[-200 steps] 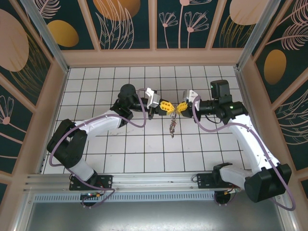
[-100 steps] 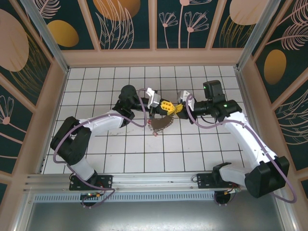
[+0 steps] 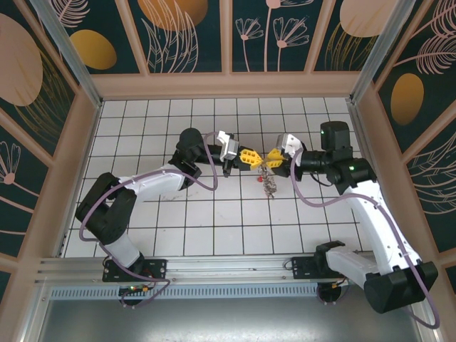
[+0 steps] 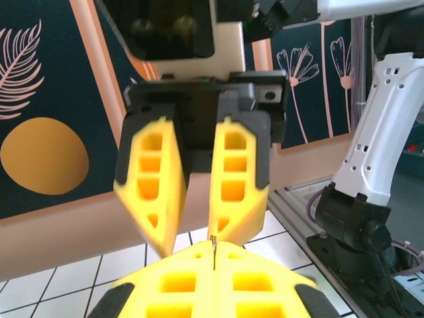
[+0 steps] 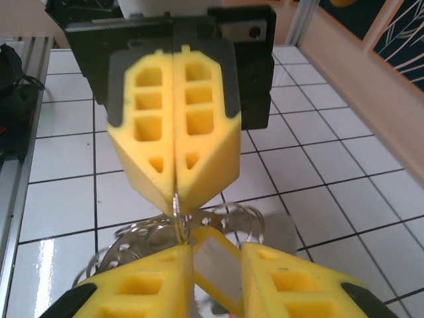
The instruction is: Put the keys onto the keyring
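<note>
My right gripper just parted around the tag; left gripper clenched on ring, keys hanging mid-frame: handover likely.

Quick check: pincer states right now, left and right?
Left pincer: closed on a thin metal ring.
Right pincer: open, with a yellow tag in the gap, not clearly gripped.

Left gripper and right gripper meet tip to tip; the keys seemingly hang just below them

Tiles glossy, smooth; keys shiny metal.
</note>
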